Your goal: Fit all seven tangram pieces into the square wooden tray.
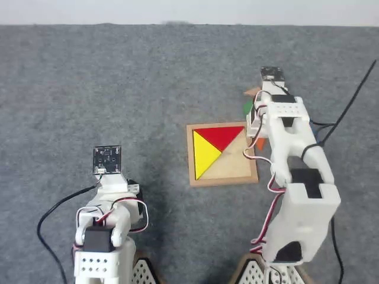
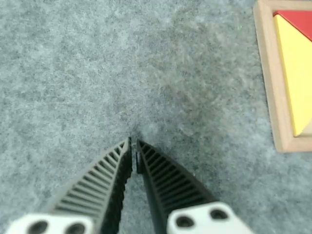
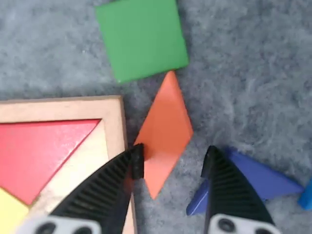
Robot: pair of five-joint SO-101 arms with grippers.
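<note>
The right claw (image 3: 174, 163) hangs spread astride the orange parallelogram (image 3: 163, 129), which lies on the grey worktop (image 3: 243, 73) just beside the wooden tray (image 3: 114, 114). The tray holds a red triangle (image 3: 44, 146) and a yellow triangle (image 3: 9, 209). The left claw (image 2: 133, 146), pressed together, sits well apart from the tray.

A grey felt-like fabric mat (image 1: 118, 83) covers the table, and its surface looks rough and speckled. At 12 o'clock in the high view, a narrow pale white strip (image 1: 177, 12) runs along the far edge. The light is soft and even.
</note>
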